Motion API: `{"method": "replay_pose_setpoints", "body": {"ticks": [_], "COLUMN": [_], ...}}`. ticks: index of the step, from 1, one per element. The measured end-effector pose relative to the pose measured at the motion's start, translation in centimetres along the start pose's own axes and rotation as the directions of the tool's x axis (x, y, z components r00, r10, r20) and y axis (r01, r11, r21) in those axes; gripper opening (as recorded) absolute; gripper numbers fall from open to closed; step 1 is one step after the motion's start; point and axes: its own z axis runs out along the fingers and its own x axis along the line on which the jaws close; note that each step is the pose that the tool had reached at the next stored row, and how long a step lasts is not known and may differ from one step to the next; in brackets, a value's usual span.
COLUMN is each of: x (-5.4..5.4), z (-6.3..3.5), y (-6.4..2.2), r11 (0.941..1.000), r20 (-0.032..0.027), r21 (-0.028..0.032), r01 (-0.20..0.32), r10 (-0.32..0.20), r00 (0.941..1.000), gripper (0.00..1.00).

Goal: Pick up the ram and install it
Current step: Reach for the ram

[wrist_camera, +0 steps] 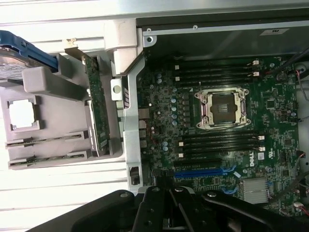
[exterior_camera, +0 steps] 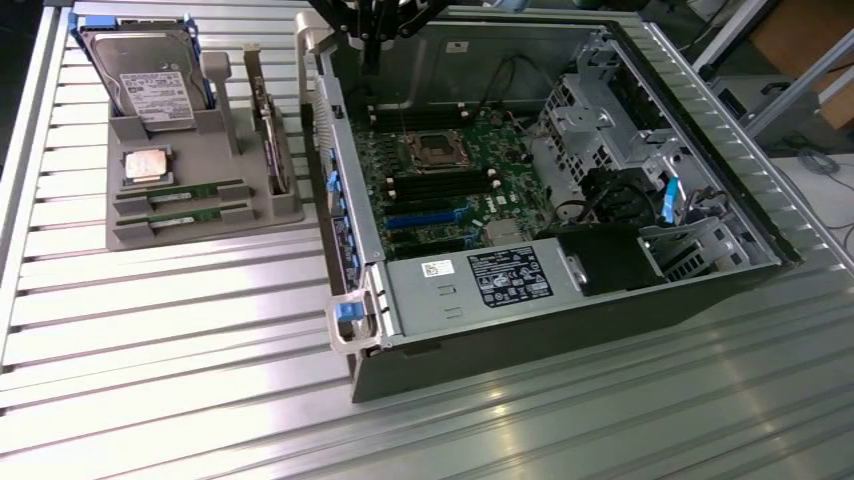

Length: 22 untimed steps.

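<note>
Two ram sticks [exterior_camera: 180, 190] [exterior_camera: 188, 213] lie on edge in slots at the front of a grey holder [exterior_camera: 200, 236], on the exterior view's left. In the wrist view they are thin green strips [wrist_camera: 46, 141] [wrist_camera: 46, 158]. My gripper [exterior_camera: 370, 45] hangs high over the far wall of the open computer case [exterior_camera: 534, 320], well away from the ram. Its black linkage [wrist_camera: 170, 193] converges to a shut tip with nothing in it. Below it lies the motherboard, with empty black memory slots [exterior_camera: 434, 187] [wrist_camera: 219, 141] beside the CPU socket [exterior_camera: 434, 150] [wrist_camera: 222, 108].
The holder also carries a hard drive [exterior_camera: 154, 80], a square silver CPU chip [exterior_camera: 147, 165] and an upright card with a metal bracket [exterior_camera: 270, 130] [wrist_camera: 96, 111]. Case walls, a drive cage [exterior_camera: 601, 110] and the power supply [exterior_camera: 494, 280] ring the motherboard.
</note>
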Motion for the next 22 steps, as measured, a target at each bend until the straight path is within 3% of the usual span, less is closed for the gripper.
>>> {"method": "replay_pose_setpoints", "body": {"ticks": [22], "x": [0.89], "z": [-0.03], "y": [-0.16], "r11": [1.0000], "r20": [0.0000], "r21": [0.0001], "r01": [0.000], "r10": [0.000], "r00": [1.0000], "gripper": [0.11]}}
